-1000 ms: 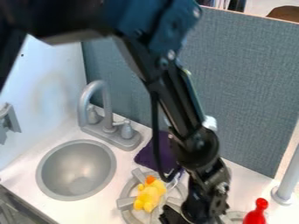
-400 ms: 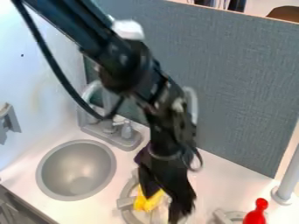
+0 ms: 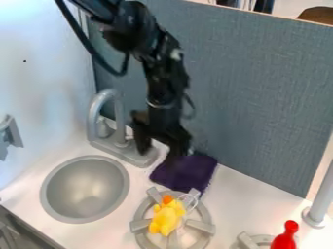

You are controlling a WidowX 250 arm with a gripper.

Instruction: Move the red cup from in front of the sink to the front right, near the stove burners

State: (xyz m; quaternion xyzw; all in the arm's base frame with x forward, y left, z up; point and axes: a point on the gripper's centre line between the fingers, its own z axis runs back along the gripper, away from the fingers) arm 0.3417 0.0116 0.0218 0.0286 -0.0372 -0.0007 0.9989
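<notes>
The black gripper [image 3: 158, 154] hangs beside the faucet [image 3: 96, 109], jaws spread apart, blurring towards the tips. 1 side hides part of the faucet's base; the other overlaps the purple cloth [image 3: 190, 171], and whether they touch is hard to tell. The cloth lies on the counter [image 3: 237, 194] behind the yellow duck [image 3: 167, 217], which rests on 1 burner [image 3: 139, 225]. The bottom edge cuts off a red object [image 3: 284, 240].

Yellow toy [image 3: 166, 220] (orange at 1 end), red object [image 3: 285, 238], purple cloth [image 3: 190, 173], seemingly plain.
</notes>
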